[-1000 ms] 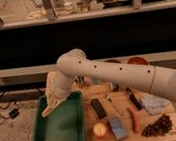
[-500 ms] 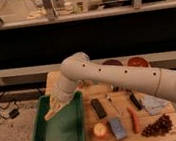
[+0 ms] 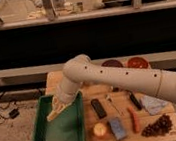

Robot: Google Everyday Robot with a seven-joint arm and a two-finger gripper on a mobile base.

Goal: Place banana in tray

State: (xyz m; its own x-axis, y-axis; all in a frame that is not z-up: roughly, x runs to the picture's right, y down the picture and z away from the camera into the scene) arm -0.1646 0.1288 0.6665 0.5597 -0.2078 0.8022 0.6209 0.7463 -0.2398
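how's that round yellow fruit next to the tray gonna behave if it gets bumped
The round fruit looks ball-shaped, so it would probably roll, perhaps until the tray rim or the blue object beside it stops it. It holds a full round shape, so probably firm. The gripper, holding the banana over the tray, is away from it.

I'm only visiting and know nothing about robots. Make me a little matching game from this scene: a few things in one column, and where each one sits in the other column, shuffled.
Things:
1 banana
2 tray
3 round yellow fruit
4 dark grape cluster

Places:
A front right of the table
B leftmost of all, dark green
C at the gripper, over the tray's inside
D just right of the tray, near the front edge

Pairs: 1-C, 2-B, 3-D, 4-A
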